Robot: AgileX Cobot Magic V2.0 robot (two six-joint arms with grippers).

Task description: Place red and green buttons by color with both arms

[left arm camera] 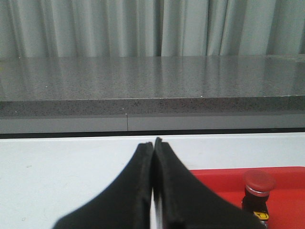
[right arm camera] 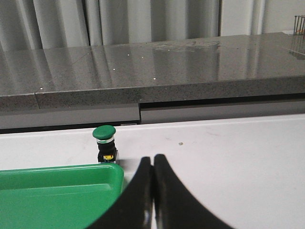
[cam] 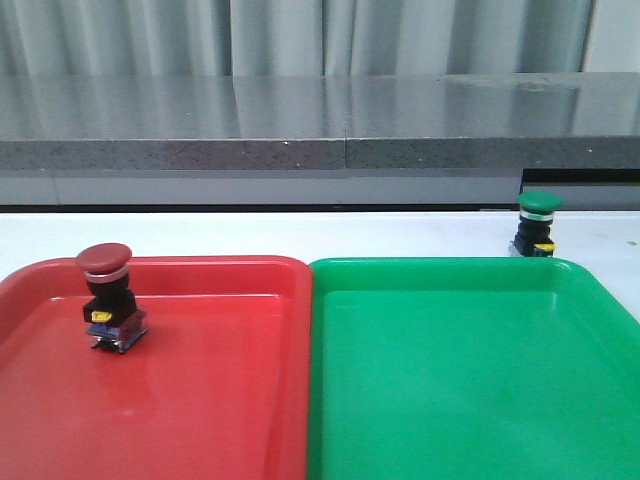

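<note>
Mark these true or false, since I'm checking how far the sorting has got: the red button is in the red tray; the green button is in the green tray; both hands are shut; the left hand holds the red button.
1. The red button stands in the red tray. True.
2. The green button is in the green tray. False: it stands on the table behind the tray's far right corner.
3. The left hand and right hand are shut. True.
4. The left hand holds the red button. False: it holds nothing.

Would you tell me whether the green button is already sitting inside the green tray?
No, the green button stands on the white table just beyond the far rim of the green tray, not inside it.
</note>
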